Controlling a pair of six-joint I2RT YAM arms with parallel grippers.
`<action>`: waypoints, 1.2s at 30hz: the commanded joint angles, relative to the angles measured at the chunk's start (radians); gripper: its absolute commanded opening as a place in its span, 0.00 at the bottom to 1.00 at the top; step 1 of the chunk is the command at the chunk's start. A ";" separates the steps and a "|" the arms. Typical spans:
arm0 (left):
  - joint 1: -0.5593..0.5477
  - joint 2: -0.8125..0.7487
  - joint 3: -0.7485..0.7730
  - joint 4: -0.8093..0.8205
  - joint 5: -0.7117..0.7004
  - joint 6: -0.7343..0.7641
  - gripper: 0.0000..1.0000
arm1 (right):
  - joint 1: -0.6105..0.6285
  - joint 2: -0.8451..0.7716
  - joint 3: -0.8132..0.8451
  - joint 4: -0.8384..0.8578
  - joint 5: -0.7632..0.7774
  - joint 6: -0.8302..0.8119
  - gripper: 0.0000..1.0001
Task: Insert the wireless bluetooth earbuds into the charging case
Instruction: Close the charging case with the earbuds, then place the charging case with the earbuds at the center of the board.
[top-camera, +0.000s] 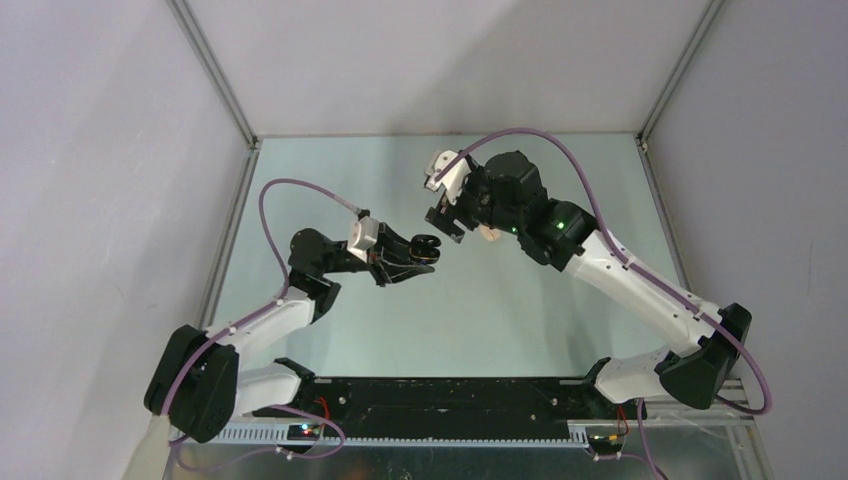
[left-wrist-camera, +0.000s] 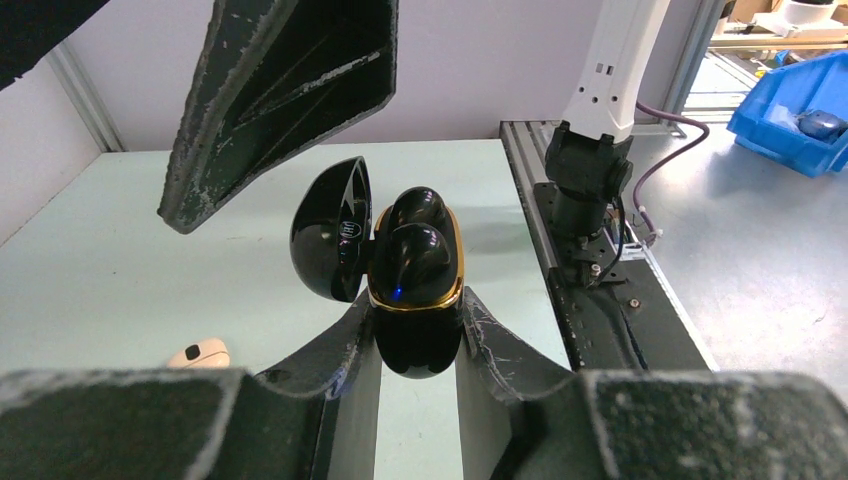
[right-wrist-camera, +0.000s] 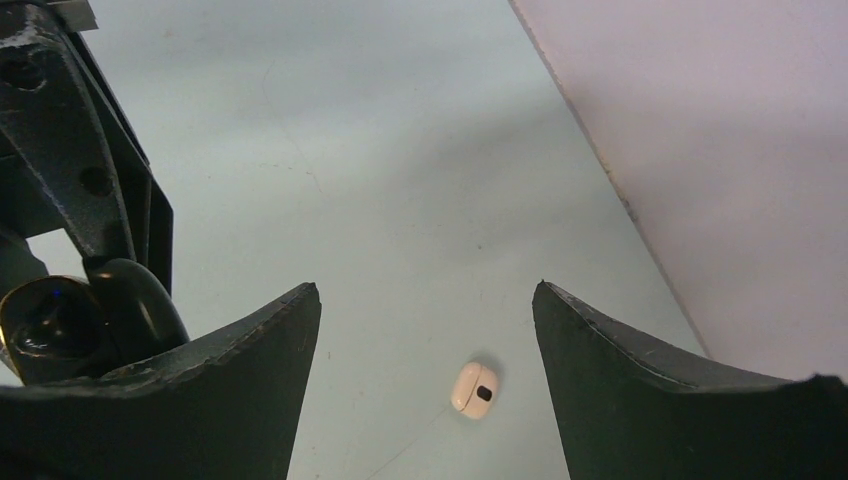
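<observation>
While L claw clamps case, blk earbuds sit docked just above

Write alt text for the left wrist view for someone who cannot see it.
The left gripper clamps an open black charging case with a gold rim, two black earbuds seated inside and its lid swung to the left. One of the right gripper's fingers hangs above it, and a small pale object lies on the table.
</observation>
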 joint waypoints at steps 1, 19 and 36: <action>-0.012 0.001 0.022 0.012 0.012 0.022 0.24 | -0.005 -0.037 -0.006 0.059 0.023 -0.005 0.82; -0.026 0.028 0.031 0.002 0.007 0.026 0.24 | 0.063 -0.070 0.137 -0.360 -0.419 -0.182 0.83; -0.024 0.026 0.046 -0.051 -0.019 0.038 0.24 | -0.032 -0.193 0.166 -0.282 -0.361 -0.073 0.99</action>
